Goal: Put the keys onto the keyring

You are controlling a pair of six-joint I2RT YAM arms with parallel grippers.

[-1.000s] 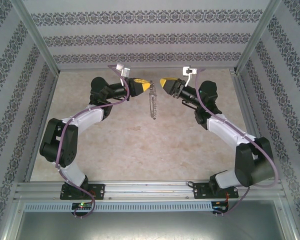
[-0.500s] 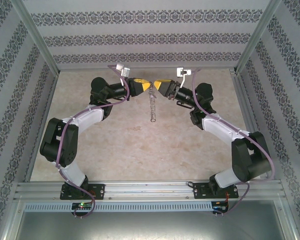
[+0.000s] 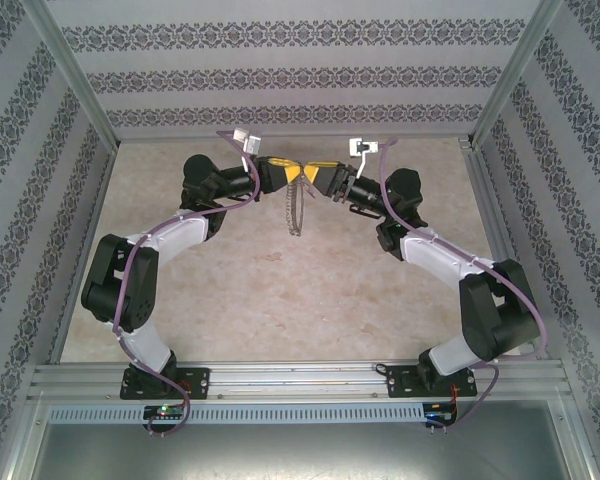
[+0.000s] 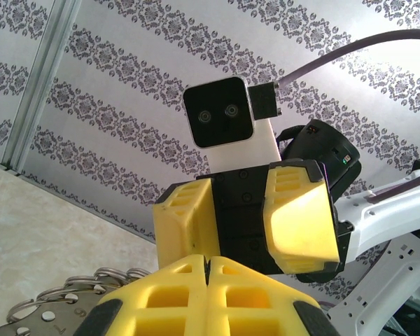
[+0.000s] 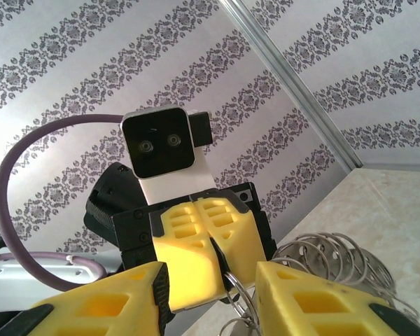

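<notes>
Your left gripper (image 3: 294, 173) and right gripper (image 3: 309, 176) meet tip to tip, raised above the far middle of the surface (image 3: 280, 300). Both arms reach inward from their bases.

Left jaws are pressed flat together, with no gap along the seam in your left wrist view. They pinch the keyring (image 3: 295, 207) by its top. In the right wrist view one loop of it pokes out just under those closed yellow fingers (image 5: 189, 238). The keyring hangs down from that pinch, clear of the surface. From the top camera it reads nearly edge-on, as a thin dark curved strip. Up close it looks like a fan of silvery scalloped loops. It spreads out to the right of the left gripper in the right wrist view. In the left wrist view it sits at the lower left corner, just beside your own fingers.

Right jaws are wide apart. In the left wrist view its two yellow fingers stand well apart with the black palm showing between them, facing the left fingertips head-on. In the right wrist view its own fingers sit one on each side of the pinched loop. I cannot tell whether either one touches the ring.

The right wrist camera (image 4: 217, 112) and the left wrist camera (image 5: 159, 143) face each other squarely. A purple cable (image 5: 21, 189) arcs off the left arm. Patterned wallpaper (image 3: 300, 80) covers the walls behind.
</notes>
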